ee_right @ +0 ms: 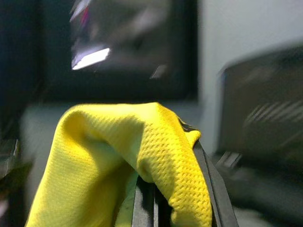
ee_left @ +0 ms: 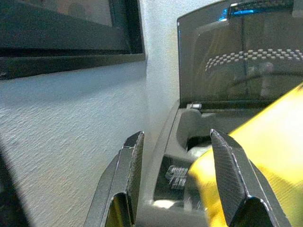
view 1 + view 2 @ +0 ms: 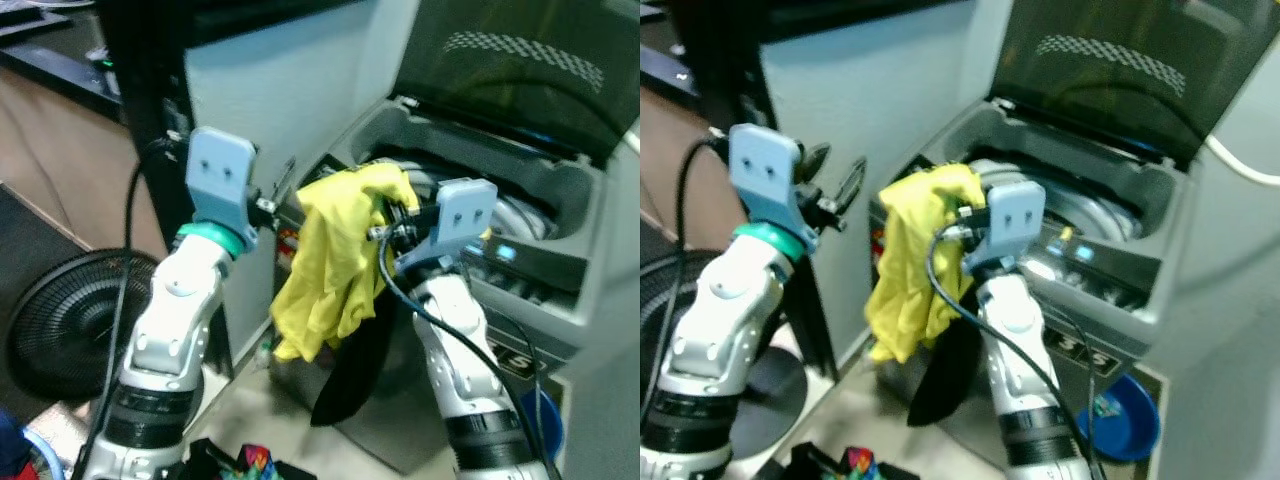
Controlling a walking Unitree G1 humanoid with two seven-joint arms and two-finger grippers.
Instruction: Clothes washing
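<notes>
A yellow mesh garment [image 3: 335, 260] hangs over the front rim of the grey top-loading washing machine [image 3: 560, 185], whose lid stands open. My right gripper [image 3: 395, 222] is shut on the garment's top edge, and the cloth [image 1: 142, 156] drapes over its fingers [image 1: 208, 189]. A black garment [image 3: 350, 370] dangles below the yellow one. To the left of the garment my left gripper [image 3: 278, 192] is raised and stands open with nothing between its fingers [image 2: 128, 179]. The yellow cloth [image 2: 265, 161] lies just beyond them.
A black fan [image 3: 70, 320] stands on the floor at the left. A dark cabinet [image 3: 150, 100] flanks the machine. A blue basin [image 3: 1125, 420] sits on the floor at the right. Some colourful cloth [image 3: 250, 465] lies near my feet.
</notes>
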